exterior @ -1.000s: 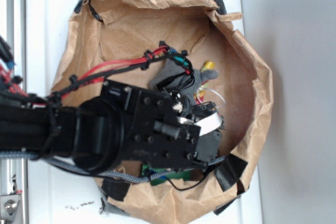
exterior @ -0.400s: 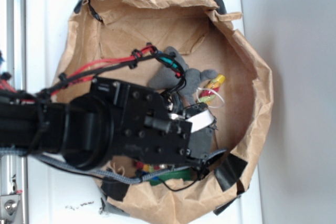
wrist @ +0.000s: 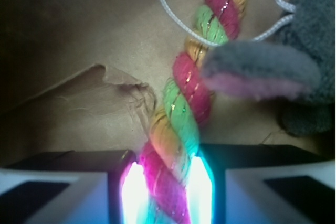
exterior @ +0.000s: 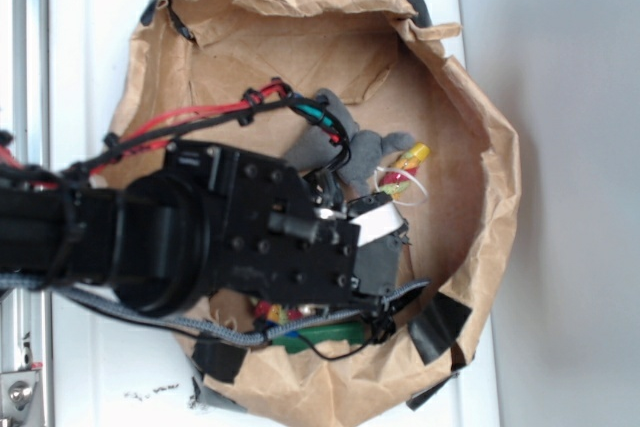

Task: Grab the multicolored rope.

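Between the hand's point(wrist: 168, 192) glowing pads, pressed against both sides, runs the multicolored rope point(wrist: 184, 108); no writing is legible.

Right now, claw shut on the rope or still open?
Shut on it: in the wrist view the multicolored rope runs between the claw fingers, both pressed against its sides.

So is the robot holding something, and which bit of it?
Yes. The gripper has its jaws on either side of the multicolored rope, pinching the twisted middle stretch, not an end. The grey plush toy is not held.
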{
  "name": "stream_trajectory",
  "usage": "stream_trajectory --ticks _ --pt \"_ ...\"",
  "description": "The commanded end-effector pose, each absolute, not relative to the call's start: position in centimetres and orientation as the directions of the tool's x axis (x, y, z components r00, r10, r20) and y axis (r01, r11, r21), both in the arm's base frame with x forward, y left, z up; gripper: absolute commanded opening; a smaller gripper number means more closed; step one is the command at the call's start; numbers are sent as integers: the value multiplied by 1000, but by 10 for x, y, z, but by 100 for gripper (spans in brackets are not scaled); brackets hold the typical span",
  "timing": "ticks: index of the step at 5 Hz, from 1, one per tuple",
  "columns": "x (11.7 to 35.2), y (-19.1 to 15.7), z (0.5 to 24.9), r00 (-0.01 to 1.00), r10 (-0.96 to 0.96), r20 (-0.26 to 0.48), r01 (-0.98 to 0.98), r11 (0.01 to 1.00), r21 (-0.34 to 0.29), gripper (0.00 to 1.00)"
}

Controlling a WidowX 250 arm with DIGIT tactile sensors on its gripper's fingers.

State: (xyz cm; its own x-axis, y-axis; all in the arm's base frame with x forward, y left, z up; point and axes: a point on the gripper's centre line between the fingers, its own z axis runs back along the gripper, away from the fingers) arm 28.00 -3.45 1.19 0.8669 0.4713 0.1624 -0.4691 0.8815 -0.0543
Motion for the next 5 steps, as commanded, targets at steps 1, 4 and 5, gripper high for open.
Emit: stream_trajectory --ticks 1,4,5 --pt "283 -25 74 888 439 134 -405 887 -221 0" --pt "284 -23 163 943 282 179 -158 849 -505 0" --pt "283 -27 156 954 233 190 -109 858 -501 0"
